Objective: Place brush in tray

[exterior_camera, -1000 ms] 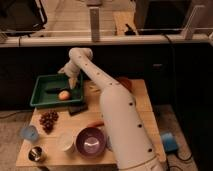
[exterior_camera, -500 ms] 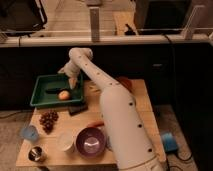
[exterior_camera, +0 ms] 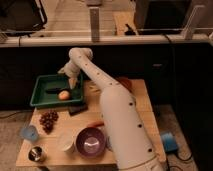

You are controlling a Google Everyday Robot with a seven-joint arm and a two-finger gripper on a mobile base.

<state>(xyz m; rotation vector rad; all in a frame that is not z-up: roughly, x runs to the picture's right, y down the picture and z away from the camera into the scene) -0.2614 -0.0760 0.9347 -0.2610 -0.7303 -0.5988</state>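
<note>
The green tray (exterior_camera: 39, 98) sits at the back left of the wooden table. A slim dark brush (exterior_camera: 54, 90) lies inside it, just left of an orange fruit (exterior_camera: 64, 95). My gripper (exterior_camera: 68, 76) hangs over the tray's right half, a little above and to the right of the brush and above the fruit. The white arm reaches to it from the lower right.
A black rectangular block (exterior_camera: 77, 108) lies just in front of the tray. Dark grapes (exterior_camera: 48, 119), a blue cup (exterior_camera: 29, 133), a metal cup (exterior_camera: 35, 154), a white cup (exterior_camera: 66, 143) and a purple bowl (exterior_camera: 91, 141) stand toward the front. An orange-red item (exterior_camera: 95, 124) lies beside the arm.
</note>
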